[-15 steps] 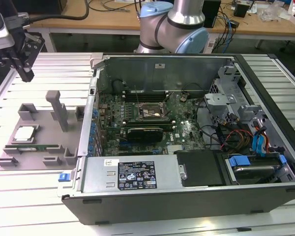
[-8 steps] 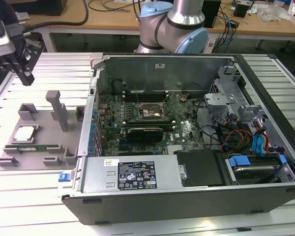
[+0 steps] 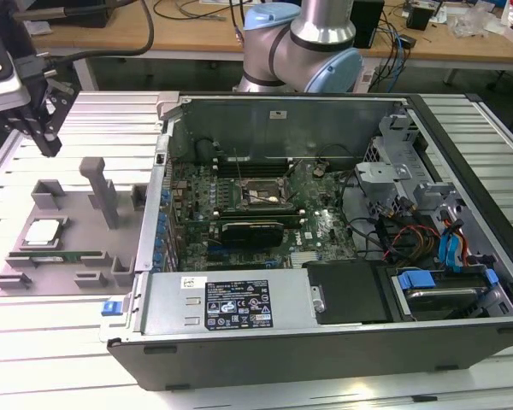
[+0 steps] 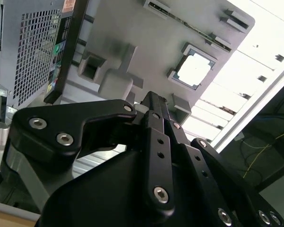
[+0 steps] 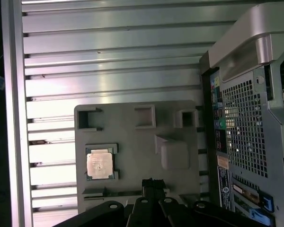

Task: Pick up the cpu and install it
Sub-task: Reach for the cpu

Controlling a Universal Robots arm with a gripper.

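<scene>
The cpu (image 3: 43, 231), a small silvery square chip, lies flat in a pocket of the grey holder (image 3: 85, 235) on the slatted table, at the exterior view's left. Both wrist views show it too: cpu (image 4: 194, 71), cpu (image 5: 100, 164). My gripper (image 3: 48, 142) hangs above the holder's far side, well clear of the chip, with its black fingers (image 4: 154, 101) pressed together and nothing between them. The open computer case (image 3: 325, 256) lies to the exterior view's right of the holder, with the motherboard's empty socket (image 3: 261, 195) near its middle.
A long green memory stick (image 3: 68, 256) lies in the holder beside the chip. A tall grey post (image 3: 98, 184) rises from the holder. The case's perforated wall (image 5: 246, 127) stands close to the holder. Cables and drive bays (image 3: 427, 248) crowd the case's far end.
</scene>
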